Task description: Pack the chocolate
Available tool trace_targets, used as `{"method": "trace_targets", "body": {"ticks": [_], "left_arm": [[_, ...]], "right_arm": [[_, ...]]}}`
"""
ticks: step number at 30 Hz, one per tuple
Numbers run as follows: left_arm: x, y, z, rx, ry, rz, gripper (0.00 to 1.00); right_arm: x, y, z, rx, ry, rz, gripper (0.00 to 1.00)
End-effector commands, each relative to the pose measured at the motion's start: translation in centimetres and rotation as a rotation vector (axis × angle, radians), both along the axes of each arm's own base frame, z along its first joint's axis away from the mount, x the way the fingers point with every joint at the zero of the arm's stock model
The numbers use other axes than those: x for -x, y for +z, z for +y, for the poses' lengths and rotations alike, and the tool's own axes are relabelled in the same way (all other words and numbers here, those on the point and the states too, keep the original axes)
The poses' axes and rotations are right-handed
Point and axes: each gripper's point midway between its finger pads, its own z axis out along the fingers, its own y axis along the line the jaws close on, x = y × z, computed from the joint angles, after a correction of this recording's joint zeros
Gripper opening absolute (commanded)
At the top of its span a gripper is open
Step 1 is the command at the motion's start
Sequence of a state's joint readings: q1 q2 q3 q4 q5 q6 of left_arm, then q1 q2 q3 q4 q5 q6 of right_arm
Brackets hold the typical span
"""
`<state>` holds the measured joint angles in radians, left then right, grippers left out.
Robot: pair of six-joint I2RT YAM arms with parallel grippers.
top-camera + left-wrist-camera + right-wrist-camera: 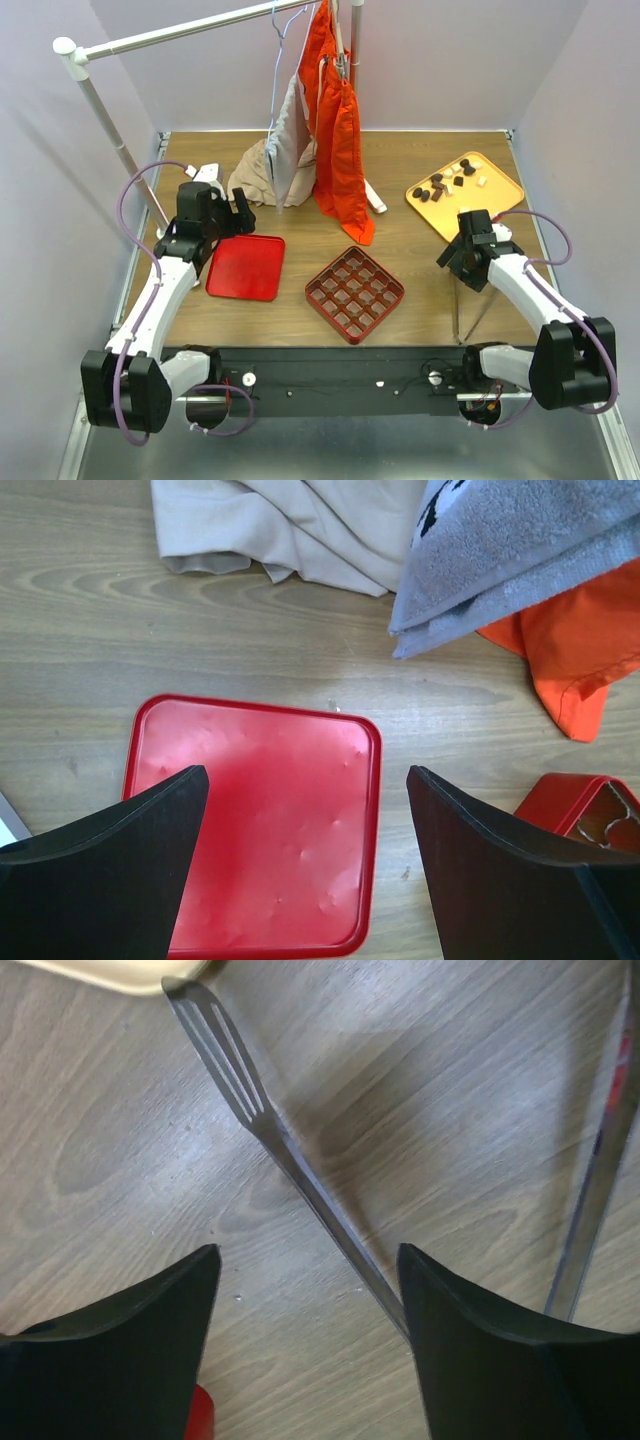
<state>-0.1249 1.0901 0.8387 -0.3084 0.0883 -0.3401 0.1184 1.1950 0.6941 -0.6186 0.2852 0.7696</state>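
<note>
The chocolate [437, 186], several small dark lumps and a few white ones, lies on the yellow-orange tray [497, 196] at the back right. The red gridded box [355, 293] sits at the table's middle front, its cells showing empty. My right gripper [462, 268] is open and empty, just in front of the tray, above the metal tongs [468, 310]. In the right wrist view my gripper [308, 1255] hovers over one tong arm [290, 1150]. My left gripper [238, 215] is open and empty over the flat red lid [246, 267], as the left wrist view [305, 780] shows.
Orange garments [335, 130] and a grey towel [285, 135] hang from a rack at the back centre, over a beige cloth [262, 170]. The left wrist view shows the lid [255, 820], the towel [520, 550] and a box corner [590, 810].
</note>
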Motion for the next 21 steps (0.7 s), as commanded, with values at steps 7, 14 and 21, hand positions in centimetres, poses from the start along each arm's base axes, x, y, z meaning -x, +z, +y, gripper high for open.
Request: {"method": "trace_targets", "body": {"ticks": [7, 14, 21], "left_arm": [[-1.4, 0.6, -0.9, 0.005, -0.051, -0.024, 0.89], [-1.2, 1.4, -0.4, -0.009, -0.026, -0.039, 0.89], [-0.8, 2.2, 0.0, -0.010, -0.006, -0.055, 0.89]], "right_arm": [[-0.3, -1.7, 0.9, -0.030, 0.068, 0.040, 0.58], [0.1, -2.7, 1.0, -0.031, 0.083, 0.095, 0.46], [-0.1, -2.7, 1.3, -0.039, 0.111, 0.100, 0.20]]}}
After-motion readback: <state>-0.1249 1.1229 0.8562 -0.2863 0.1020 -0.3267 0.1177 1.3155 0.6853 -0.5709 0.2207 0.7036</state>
